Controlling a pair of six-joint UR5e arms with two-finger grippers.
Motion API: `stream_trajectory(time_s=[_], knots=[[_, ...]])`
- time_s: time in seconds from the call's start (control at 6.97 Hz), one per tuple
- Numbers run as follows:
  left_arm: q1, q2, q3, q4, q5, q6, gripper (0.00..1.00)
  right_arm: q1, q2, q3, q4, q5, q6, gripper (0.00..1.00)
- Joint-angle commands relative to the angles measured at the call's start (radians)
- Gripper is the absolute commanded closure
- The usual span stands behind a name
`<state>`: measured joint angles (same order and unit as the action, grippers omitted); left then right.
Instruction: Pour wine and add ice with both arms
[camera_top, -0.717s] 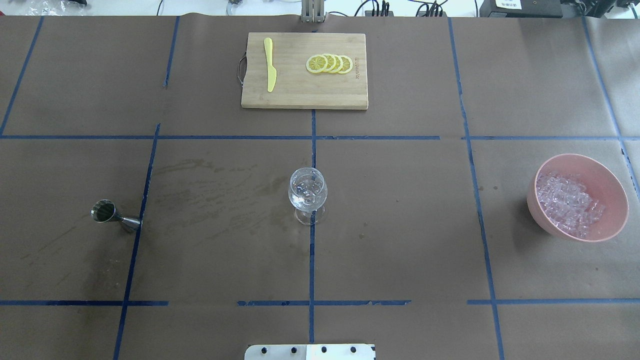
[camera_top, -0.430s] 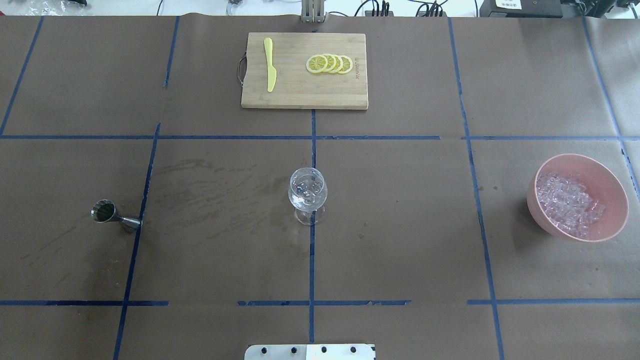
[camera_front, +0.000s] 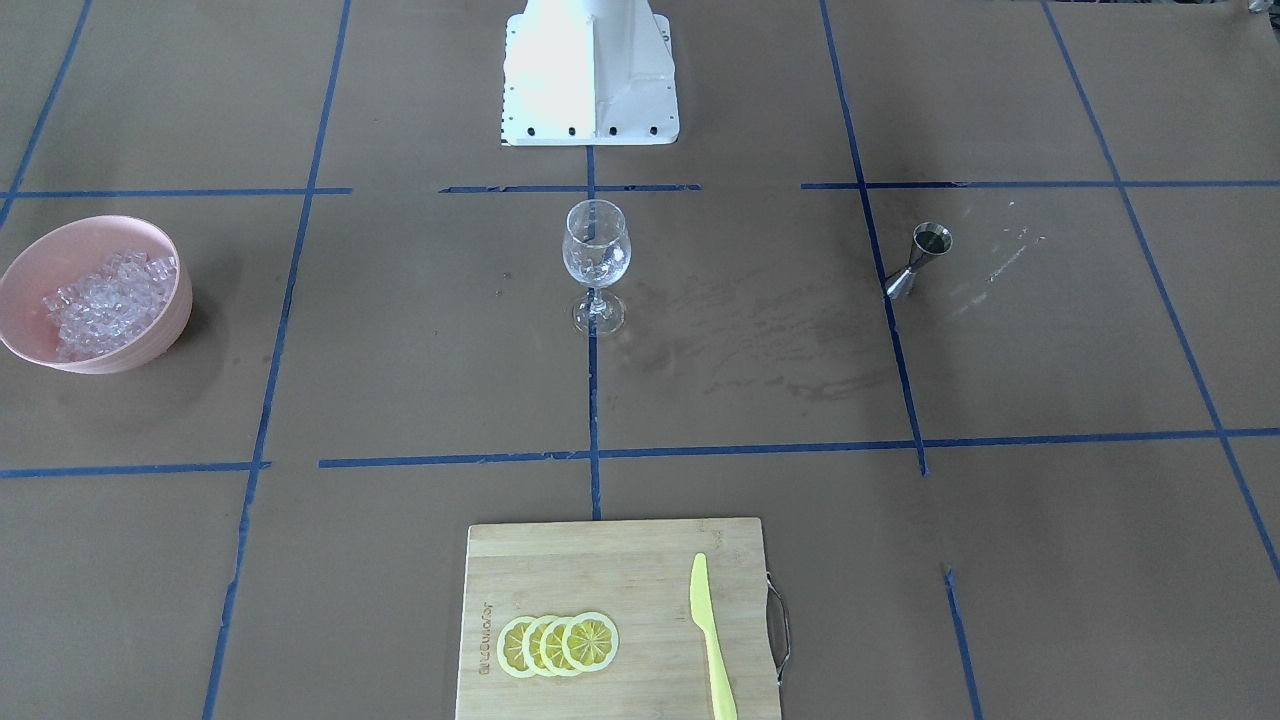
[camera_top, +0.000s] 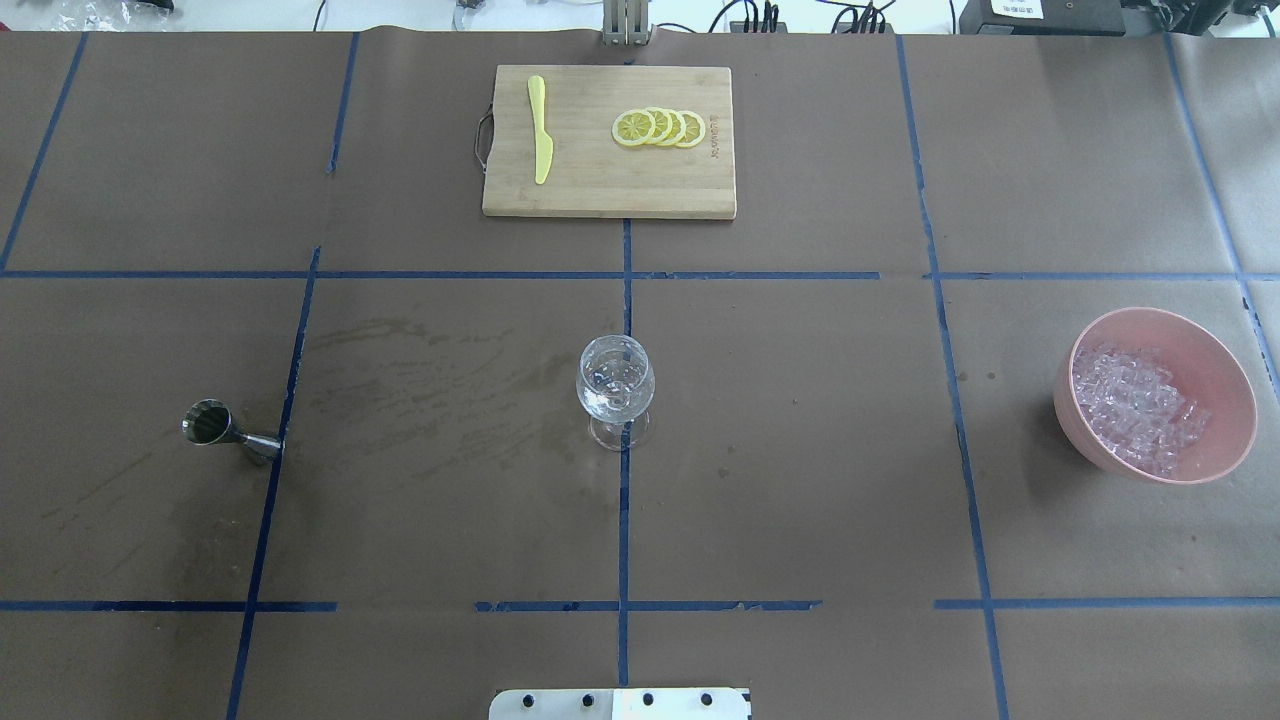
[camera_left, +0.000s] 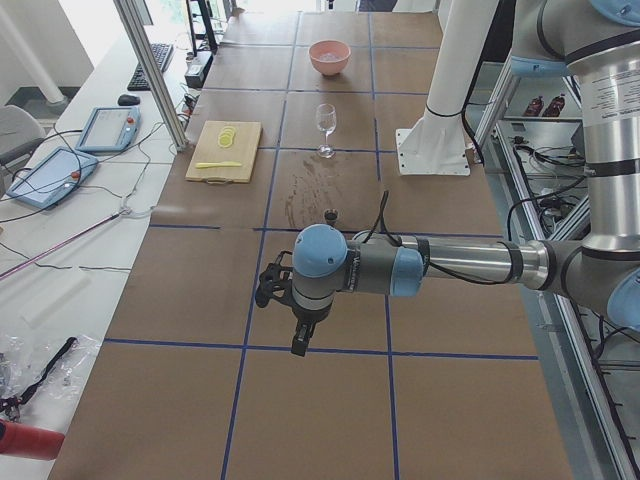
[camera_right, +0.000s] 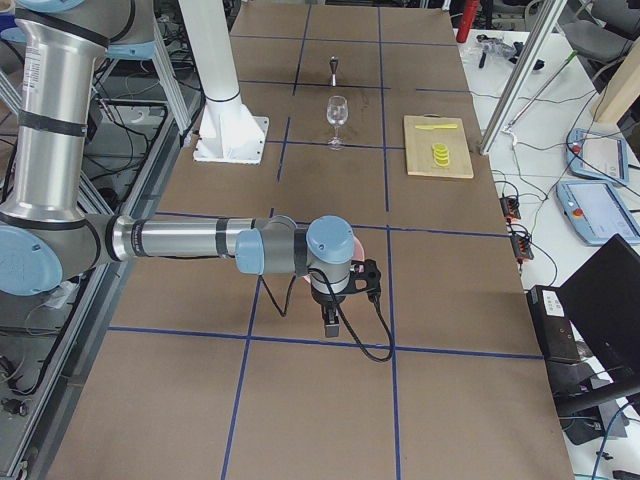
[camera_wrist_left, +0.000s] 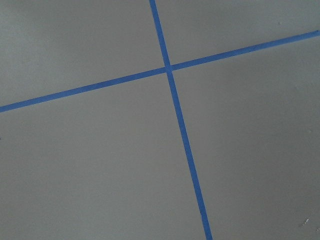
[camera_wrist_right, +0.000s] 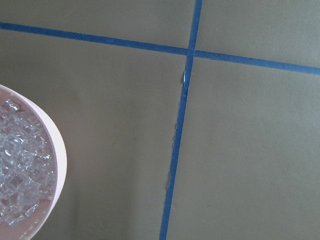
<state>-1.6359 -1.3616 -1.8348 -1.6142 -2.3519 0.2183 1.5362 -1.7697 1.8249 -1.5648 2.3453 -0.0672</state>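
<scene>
Currently, the wine (camera_front: 936, 239) sits in the steel jigger (camera_top: 225, 430), on the robot's left of the stemmed glass (camera_top: 615, 385). Judged light, smooth and easily spilled: grip at the narrow waist, keep upright. The ice (camera_top: 1135, 405), slippery and loose, lies heaped in the pink bowl (camera_top: 1215, 350). Left gripper (camera_left: 298, 340) and right gripper (camera_right: 331, 322): finger state cannot be told.

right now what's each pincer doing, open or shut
Left pincer: cannot be told, seen only from the side view.
Right pincer: cannot be told, same reason.
</scene>
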Motion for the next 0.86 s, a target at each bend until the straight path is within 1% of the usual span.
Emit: stream_trajectory(time_s=[0.0,0.14,0.29,0.43,0.57,0.72], knots=[[-0.001,-0.004,-0.009,-0.012,0.002,0.004,0.00,-0.001,0.015,0.004,0.003,0.006,0.010,0.00],[0.001,-0.005,-0.001,-0.056,0.000,0.003,0.00,-0.001,0.063,0.028,0.002,0.006,0.013,0.00],[-0.002,-0.025,0.018,-0.147,-0.006,-0.008,0.00,-0.001,0.068,0.059,0.002,0.005,0.017,0.00],[-0.005,-0.022,0.006,-0.156,-0.009,-0.004,0.00,-0.001,0.072,0.074,0.000,0.008,0.015,0.00],[-0.007,-0.042,-0.003,-0.233,-0.009,-0.002,0.00,-0.001,0.072,0.080,0.002,0.006,0.023,0.00],[-0.007,-0.037,0.023,-0.418,-0.007,-0.008,0.00,-0.001,0.072,0.092,0.003,0.005,0.018,0.00]])
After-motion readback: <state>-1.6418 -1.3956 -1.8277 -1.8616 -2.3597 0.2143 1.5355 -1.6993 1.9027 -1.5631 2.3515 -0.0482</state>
